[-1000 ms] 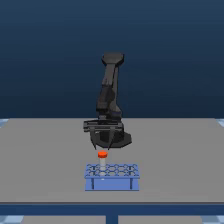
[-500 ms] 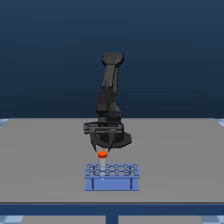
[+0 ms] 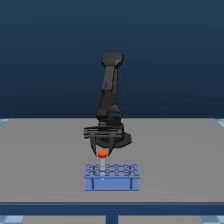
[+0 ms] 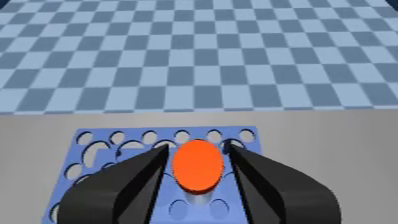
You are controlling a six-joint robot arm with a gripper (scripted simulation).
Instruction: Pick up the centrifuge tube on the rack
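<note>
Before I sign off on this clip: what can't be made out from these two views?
- Centrifuge tube: wrist view shows only its cap and a short bit of the body; the rest is hidden beneath.
- Hand: contact with the tube is too small to tell in the exterior view.
- Rack: near end covered by the fingers.

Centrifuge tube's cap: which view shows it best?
The wrist view: the orange cap fills the gap between the gripper fingers, above the rack. The exterior view shows only a small orange spot.

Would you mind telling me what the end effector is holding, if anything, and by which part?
The end effector flanks the centrifuge tube at its orange cap, above the rack; actual contact cannot be told.
</note>
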